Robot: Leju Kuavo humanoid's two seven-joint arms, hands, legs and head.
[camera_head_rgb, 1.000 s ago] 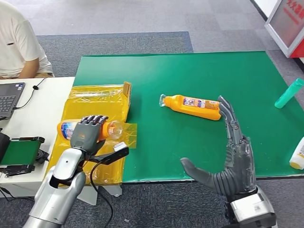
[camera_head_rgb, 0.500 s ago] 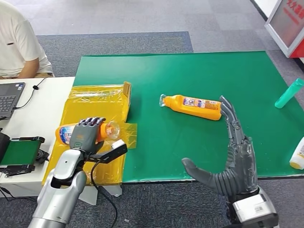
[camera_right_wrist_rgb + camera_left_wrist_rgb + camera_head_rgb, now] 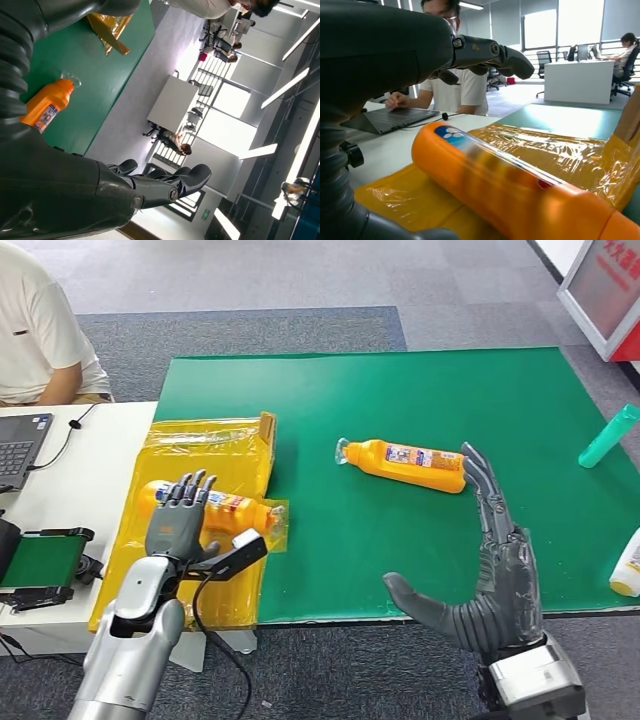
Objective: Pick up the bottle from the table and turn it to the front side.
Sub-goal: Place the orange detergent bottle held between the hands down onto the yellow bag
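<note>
Released since a second ago: orange detergent bottle [image 3: 219, 508], now lying flat on yellow plastic sheet [image 3: 198, 455] under left hand [image 3: 175, 523], fingers spread, holding nothing; second orange bottle [image 3: 402, 462] lying on green mat [image 3: 423, 400] beside right hand [image 3: 504, 580], likewise spread and empty. Judged rigid, smooth, likely slippery; best gripped mid-body. Label print unreadable.

Illumination is bright and even in the head view, with soft, short shadows under the objects on the green mat [image 3: 423, 400]. The yellow plastic wrap [image 3: 204, 455] shows specular glare. In the left wrist view the near orange bottle [image 3: 516, 185] is blurred. Windows [image 3: 226, 135] and ceiling light strips [image 3: 285, 87] overexpose in the right wrist view.
</note>
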